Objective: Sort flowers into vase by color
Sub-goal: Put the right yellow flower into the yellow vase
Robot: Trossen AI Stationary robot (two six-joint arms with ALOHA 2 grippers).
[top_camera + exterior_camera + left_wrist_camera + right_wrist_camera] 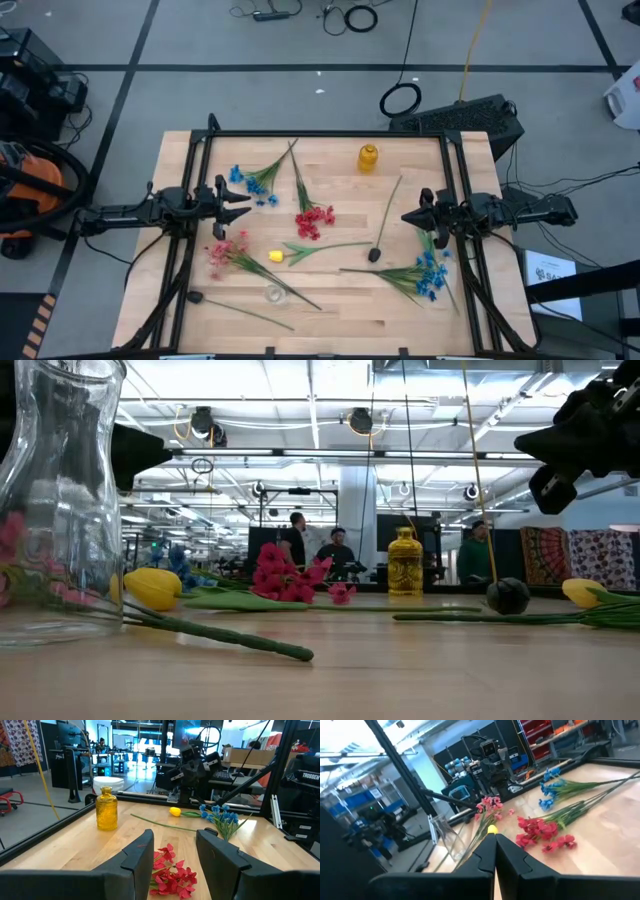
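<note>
While every sprig lies loose on the table, sorting looks unstarted. High view: red flowers at centre, yellow vase toward the far edge, left gripper spread and empty, right gripper clenched on nothing. Low view: glass vase — pink blooms lie behind it, not inside. Left wrist: red blooms ahead of the fingers.

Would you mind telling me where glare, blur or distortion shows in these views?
Low view: the clear vase sits very close, soft and bending what lies behind it; ceiling lights glare. Right wrist view: tilted, with the red flowers slightly smeared and the upper corner washed out. High view: even light, faint shadows on the table.
</note>
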